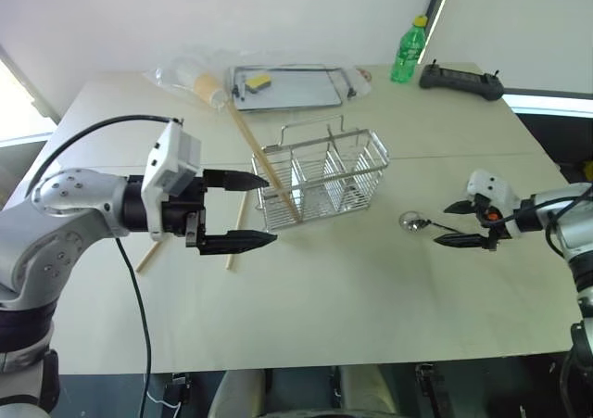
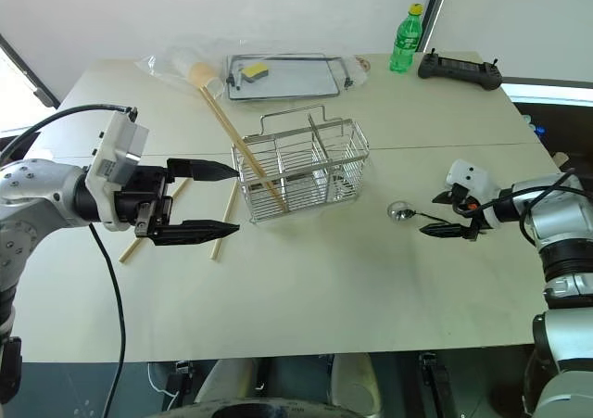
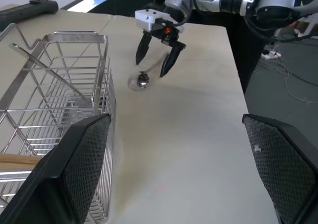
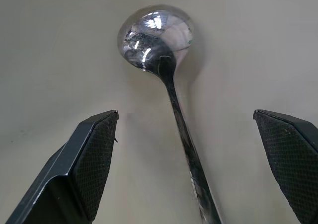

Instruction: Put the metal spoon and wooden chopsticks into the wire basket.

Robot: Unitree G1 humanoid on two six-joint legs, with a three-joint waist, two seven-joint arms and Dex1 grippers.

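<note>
My right gripper [image 1: 460, 224] hangs wide open, empty, straddling the handle of the small shiny metal spoon [image 4: 164, 70] lying flat on the pale tabletop [image 1: 371, 297]. The spoon's long axis runs along my fingers, bowl pointing toward the silver wire-mesh basket [image 1: 324, 177]. Right arm nearer. My left gripper [image 1: 250, 212], open and empty, hovers beside the basket. The head view shows a long tan wooden chopstick [image 1: 264, 163] leaning in the basket, others on the table; the right wrist view shows the handle centred.
</note>
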